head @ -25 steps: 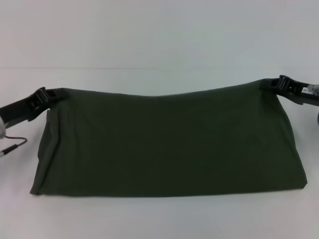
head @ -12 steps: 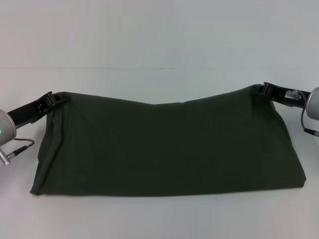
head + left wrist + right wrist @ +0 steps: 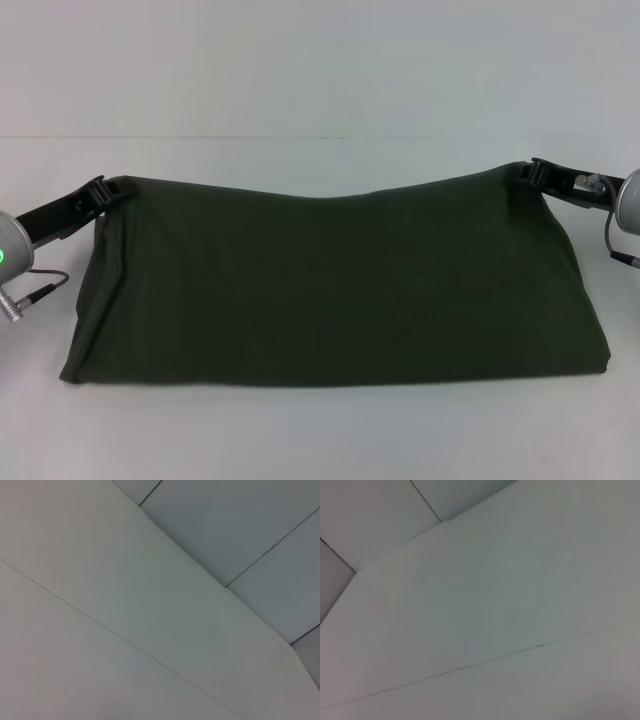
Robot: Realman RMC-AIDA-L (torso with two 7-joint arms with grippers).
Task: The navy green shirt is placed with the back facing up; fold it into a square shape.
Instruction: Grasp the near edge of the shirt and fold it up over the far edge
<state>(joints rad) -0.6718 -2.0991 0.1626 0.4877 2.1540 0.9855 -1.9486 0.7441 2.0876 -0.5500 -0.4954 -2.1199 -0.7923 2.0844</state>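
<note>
The navy green shirt (image 3: 330, 285) is a wide dark olive band across the white table in the head view. Its near edge lies on the table and its far edge is lifted and stretched between my two grippers, sagging in the middle. My left gripper (image 3: 108, 189) is shut on the far left corner. My right gripper (image 3: 532, 172) is shut on the far right corner. No lettering shows. Both wrist views show only white table and grey panels, no shirt and no fingers.
The white table (image 3: 320, 440) runs under and around the shirt, with a seam line (image 3: 300, 137) across it behind the shirt. A cable (image 3: 35, 290) hangs by my left wrist. The table's edge and grey panels (image 3: 260, 525) show in the wrist views.
Both grippers moved slightly inward and down, still holding the far corners. The shirt's top edge sagged in the middle, and now sits a little flatter.
</note>
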